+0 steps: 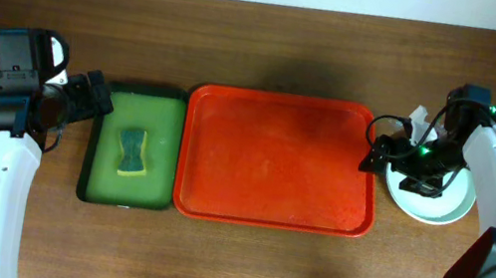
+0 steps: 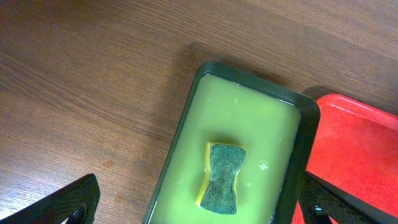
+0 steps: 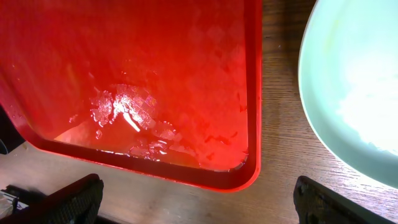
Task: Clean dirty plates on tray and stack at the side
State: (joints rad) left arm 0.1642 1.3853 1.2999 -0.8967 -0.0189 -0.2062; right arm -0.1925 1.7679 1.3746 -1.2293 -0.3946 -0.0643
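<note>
The red tray [image 1: 275, 159] lies at the table's middle with no plates on it; its wet corner shows in the right wrist view [image 3: 143, 81]. The plates [image 1: 432, 200] sit stacked on the table just right of the tray, pale mint-blue on top, partly hidden by my right arm; the top plate's rim shows in the right wrist view [image 3: 348, 81]. My right gripper [image 1: 379, 151] is open and empty above the tray's right edge [image 3: 199, 205]. My left gripper [image 1: 101, 99] is open and empty over the green tray's left rim [image 2: 199, 208].
A dark green tray [image 1: 123, 201] of yellow-green liquid holds a sponge [image 1: 132, 151], also in the left wrist view [image 2: 222, 177]. It sits against the red tray's left side. Bare wooden table lies in front and behind.
</note>
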